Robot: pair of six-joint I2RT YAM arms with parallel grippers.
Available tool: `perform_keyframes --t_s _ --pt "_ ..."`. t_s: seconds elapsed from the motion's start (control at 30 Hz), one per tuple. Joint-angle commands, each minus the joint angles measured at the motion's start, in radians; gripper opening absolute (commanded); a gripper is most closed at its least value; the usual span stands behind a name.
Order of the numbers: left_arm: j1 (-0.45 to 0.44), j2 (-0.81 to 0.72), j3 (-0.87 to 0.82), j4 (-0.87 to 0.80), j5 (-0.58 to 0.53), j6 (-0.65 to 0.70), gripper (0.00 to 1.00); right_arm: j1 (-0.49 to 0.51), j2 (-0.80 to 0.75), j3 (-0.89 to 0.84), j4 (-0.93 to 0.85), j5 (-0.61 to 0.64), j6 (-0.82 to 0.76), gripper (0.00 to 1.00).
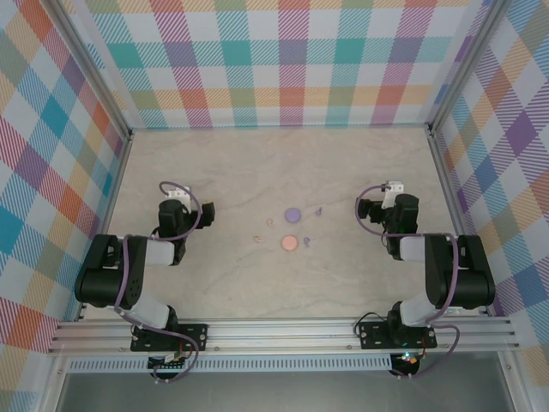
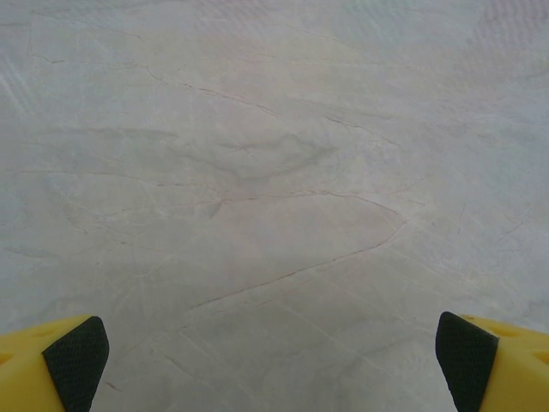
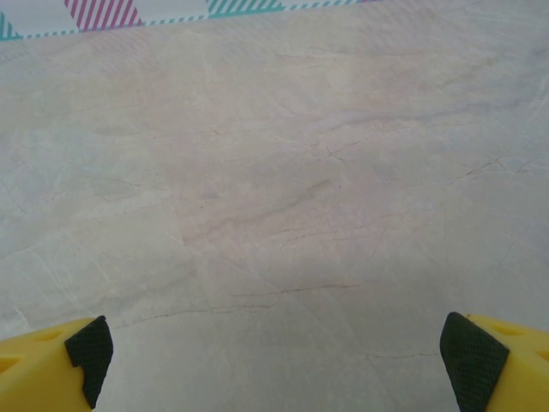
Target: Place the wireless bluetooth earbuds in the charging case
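Observation:
On the marble table in the top view lie a round purple charging case (image 1: 292, 213) and a round pink one (image 1: 290, 244). Tiny purple earbuds rest at the right of them, one (image 1: 318, 210) further back and one (image 1: 307, 241) nearer. Two pale pink earbuds (image 1: 270, 223) (image 1: 257, 239) lie to the left of the cases. My left gripper (image 1: 190, 215) (image 2: 273, 360) hangs open left of the group, with bare table between its pads (image 2: 77, 356). Right of the group, my right gripper (image 1: 377, 213) (image 3: 273, 365) is open too, its pads (image 3: 467, 356) wide apart over bare table.
Checked fabric walls (image 1: 283, 60) close in the table at the back and on both sides. A metal rail (image 1: 283, 335) carries both arm bases along the near edge. The right wrist view catches the foot of a checked wall (image 3: 103, 13) at its top.

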Motion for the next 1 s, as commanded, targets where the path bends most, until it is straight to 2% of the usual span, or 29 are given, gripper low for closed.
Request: perform_keyframes --t_s 0.0,0.07,0.23,0.37,0.43,0.57,0.67,0.83,0.9,0.97 --pt "0.013 -0.105 -0.013 -0.026 -0.054 -0.034 1.00 0.005 -0.079 0.091 -0.187 0.000 0.011 1.00" --pt "0.014 -0.179 0.025 -0.179 -0.077 -0.067 1.00 0.007 -0.104 0.168 -0.382 0.014 0.047 1.00" --pt "0.014 -0.350 0.137 -0.545 -0.026 -0.181 1.00 0.005 -0.146 0.268 -0.651 -0.007 0.124 1.00" --pt "0.012 -0.459 0.188 -0.742 0.016 -0.314 1.00 0.005 -0.142 0.385 -0.890 -0.019 0.182 1.00" --pt "0.012 -0.495 0.196 -0.790 0.086 -0.399 1.00 0.006 -0.123 0.434 -0.978 -0.095 0.182 1.00" --pt "-0.016 -0.524 0.200 -0.875 0.254 -0.505 1.00 0.007 -0.099 0.461 -1.042 -0.302 0.198 1.00" --pt "-0.060 -0.534 0.202 -0.953 0.313 -0.546 1.00 0.015 -0.112 0.442 -1.053 -0.417 0.221 1.00" --pt "-0.204 -0.511 0.199 -0.992 0.352 -0.581 1.00 0.086 -0.140 0.402 -1.069 -0.525 0.246 1.00" --pt "-0.266 -0.492 0.203 -0.991 0.349 -0.592 1.00 0.141 -0.140 0.398 -1.094 -0.518 0.247 0.99" --pt "-0.325 -0.467 0.210 -0.987 0.337 -0.602 0.99 0.200 -0.138 0.388 -1.096 -0.505 0.268 0.94"
